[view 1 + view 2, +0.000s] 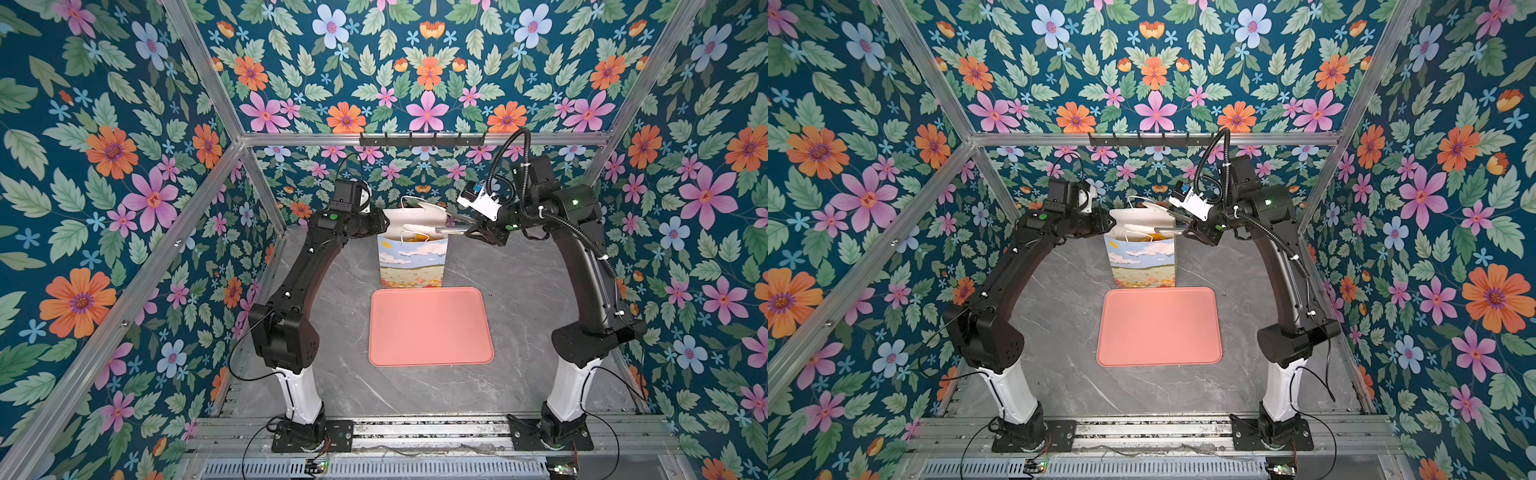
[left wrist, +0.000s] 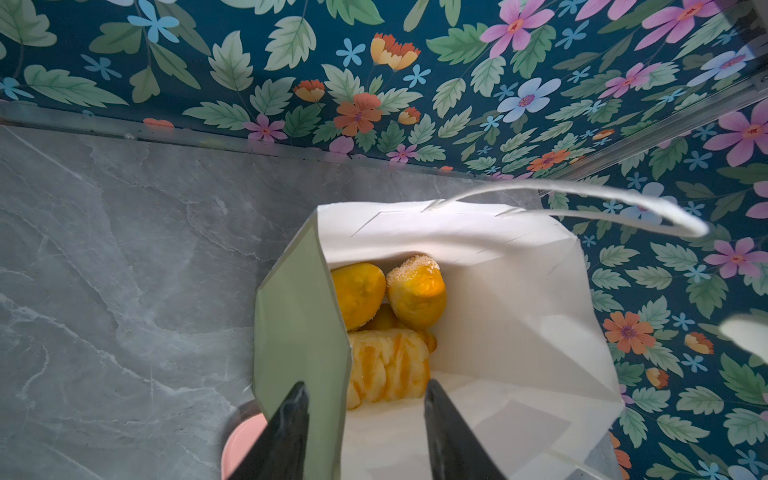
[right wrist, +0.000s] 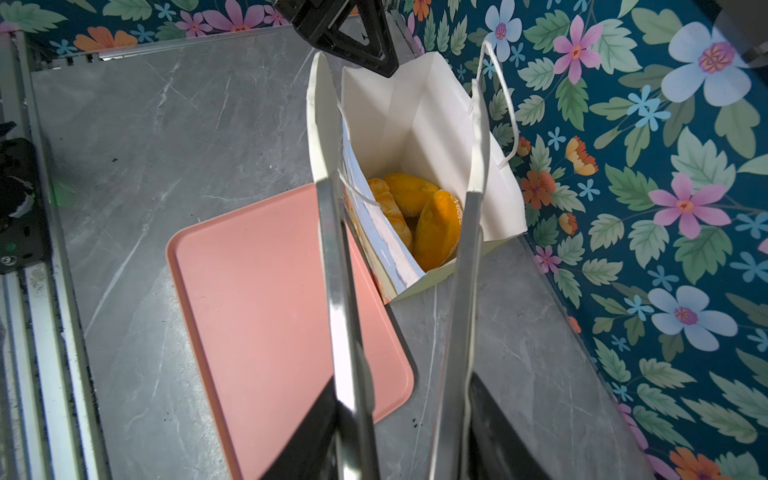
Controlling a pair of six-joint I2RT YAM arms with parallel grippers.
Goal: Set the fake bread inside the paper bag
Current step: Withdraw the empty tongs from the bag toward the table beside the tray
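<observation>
The left fingers stand apart, one outside and one inside the paper bag, with its thin side wall between them. They are not clamped on it, though the outer one seems to touch the paper. The right fingers are closed around the handle end of metal tongs, whose two white tips are spread and carry nothing, above the mouth of the bag. The fake bread lies at the bottom of the bag: two rounded sesame rolls, a ridged piece and at least one more under them; I cannot count all of them. I judge these pieces to be light, with a glossy skin that can slip, so the tongs should take one across its middle, where ridges give a better hold. The bag is light, stiff only along its folds, and probably creases and tips easily; the upper edge of a side wall or the white cord handles look like the safe places to hold it. In both top views it stands upright on the grey worktop, just beyond the far edge of the pink tray, which is bare. The bag shows only a painted sky, clouds and meadow; I can read no brand, label or writing anywhere.
</observation>
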